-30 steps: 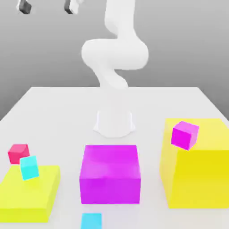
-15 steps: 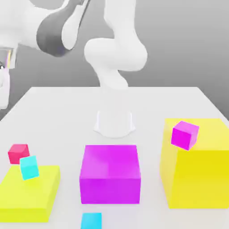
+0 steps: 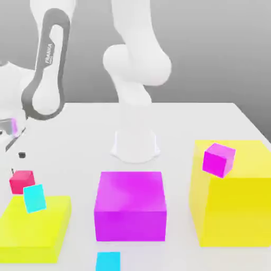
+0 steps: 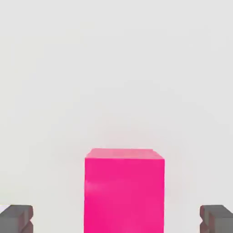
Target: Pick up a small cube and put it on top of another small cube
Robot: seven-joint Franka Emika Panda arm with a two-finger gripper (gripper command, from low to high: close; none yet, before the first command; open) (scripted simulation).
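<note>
A bare, simulated robotics test scene, not a furnished room.
A jointed white robot arm with dark grey trim and FRANKA lettering (image 3: 47, 63) rose from a plain, pale, flat surface (image 3: 185, 127) against a smooth grey gradient backdrop (image 3: 211, 53). Flat-coloured blocks, among them a wide purple block (image 3: 130, 206) and a tall yellow block (image 3: 233, 206), gave it the look of a rendered lab setup.

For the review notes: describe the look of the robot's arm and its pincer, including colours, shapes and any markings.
The arm is glossy white with rounded, bulging joints. One link near the hand has a dark grey band looping around a white panel, with "FRANKA" lettered along it. The pincer has two dark grey, blocky fingertips.
</note>
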